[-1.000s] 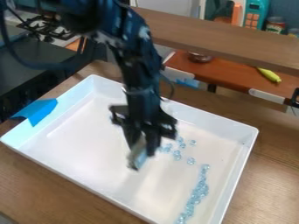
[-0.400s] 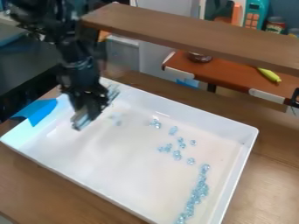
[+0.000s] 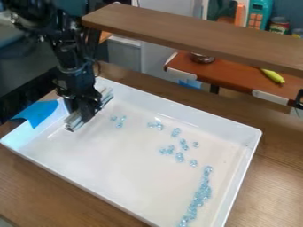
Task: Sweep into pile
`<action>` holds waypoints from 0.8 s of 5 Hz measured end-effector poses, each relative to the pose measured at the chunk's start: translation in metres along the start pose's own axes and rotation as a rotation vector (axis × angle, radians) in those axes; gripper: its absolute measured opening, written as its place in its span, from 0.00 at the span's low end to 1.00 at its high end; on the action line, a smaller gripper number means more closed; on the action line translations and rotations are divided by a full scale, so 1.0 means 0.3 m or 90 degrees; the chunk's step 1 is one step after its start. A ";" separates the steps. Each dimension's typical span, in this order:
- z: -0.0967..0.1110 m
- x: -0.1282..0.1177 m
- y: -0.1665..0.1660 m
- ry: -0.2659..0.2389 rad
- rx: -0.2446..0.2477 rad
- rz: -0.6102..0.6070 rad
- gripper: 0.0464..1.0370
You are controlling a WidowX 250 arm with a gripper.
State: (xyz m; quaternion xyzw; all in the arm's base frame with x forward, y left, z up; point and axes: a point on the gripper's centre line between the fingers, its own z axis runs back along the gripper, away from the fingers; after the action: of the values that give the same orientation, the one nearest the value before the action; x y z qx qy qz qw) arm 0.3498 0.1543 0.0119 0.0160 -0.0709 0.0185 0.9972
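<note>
"What's the tool (image 3: pixel 83 114) got?"

"It's pinching a grey bar (image 3: pixel 73 122) inside one end of the tray (image 3: pixel 195 117)."

"And the beads?"

"Some loose beads (image 3: pixel 119 124) lie near the bar, others are scattered beyond, and a dense row of beads (image 3: pixel 202 193) runs by the opposite end."

"Which step?"

"Lining up a sweep, I'd judge. Next: bar low, push toward that row."

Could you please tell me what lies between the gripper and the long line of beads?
Scattered blue beads lie on the tray between the gripper and that line, in the camera view.
</note>
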 end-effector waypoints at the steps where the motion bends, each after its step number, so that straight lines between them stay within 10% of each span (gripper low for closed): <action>1: -0.046 0.004 0.012 0.018 0.011 0.005 0.34; 4: -0.101 0.034 -0.122 0.045 0.019 -0.024 0.34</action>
State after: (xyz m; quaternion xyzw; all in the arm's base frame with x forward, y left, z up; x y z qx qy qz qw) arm 0.3655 0.1192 -0.0177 0.0311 -0.0349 0.0016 0.9989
